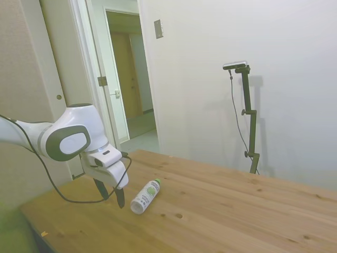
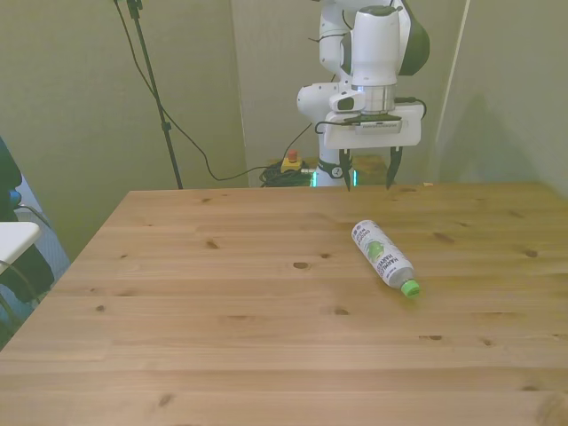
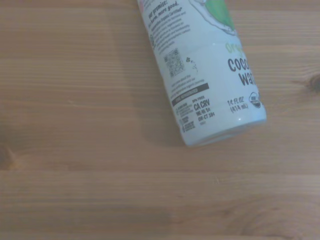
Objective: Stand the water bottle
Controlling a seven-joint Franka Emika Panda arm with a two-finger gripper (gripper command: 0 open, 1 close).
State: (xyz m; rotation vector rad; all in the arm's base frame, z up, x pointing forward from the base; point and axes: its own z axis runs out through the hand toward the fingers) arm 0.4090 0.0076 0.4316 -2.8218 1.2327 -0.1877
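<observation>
Bottle lies on its side on the worktop, toward the front view's right, its green cap pointing to the near edge and its flat base toward the far edge. In the side view it lies just right of the tool, which hangs above the wood near the bottle's base end, its fingers spread wide and holding nothing.

Rolling looks like the main risk: a round body on smooth wood would likely turn away if one finger touches before the other. A grip taken across the slick label may slip as the bottle is tipped up. Pinching near the base could leave the cap end swinging, so the bottle lands tilted and topples. Coming down too low might jam the fingertips into the worktop.
</observation>
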